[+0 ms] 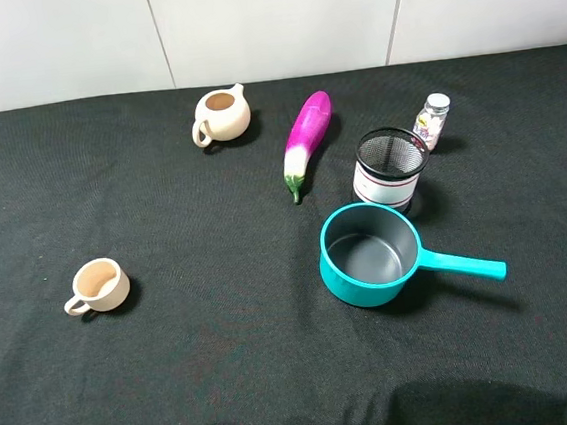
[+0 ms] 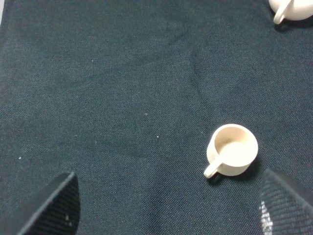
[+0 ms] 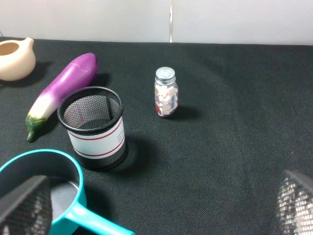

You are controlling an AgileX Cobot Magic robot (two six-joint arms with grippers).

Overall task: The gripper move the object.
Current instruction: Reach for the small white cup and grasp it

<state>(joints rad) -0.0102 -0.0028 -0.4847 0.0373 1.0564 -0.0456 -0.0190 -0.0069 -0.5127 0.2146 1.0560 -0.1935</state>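
Observation:
The small beige cup with a loop handle stands upright on the black cloth at the left. In the left wrist view the cup lies ahead of my left gripper, close to one finger, apart from both. The left gripper is open and empty. My right gripper is open and empty, high over the cloth near the teal saucepan. In the high view only slivers of the arms show at the bottom corners.
A beige spouted pitcher stands at the back. A purple eggplant, a black mesh holder, a small pill bottle and the teal saucepan with its handle pointing right sit right of centre.

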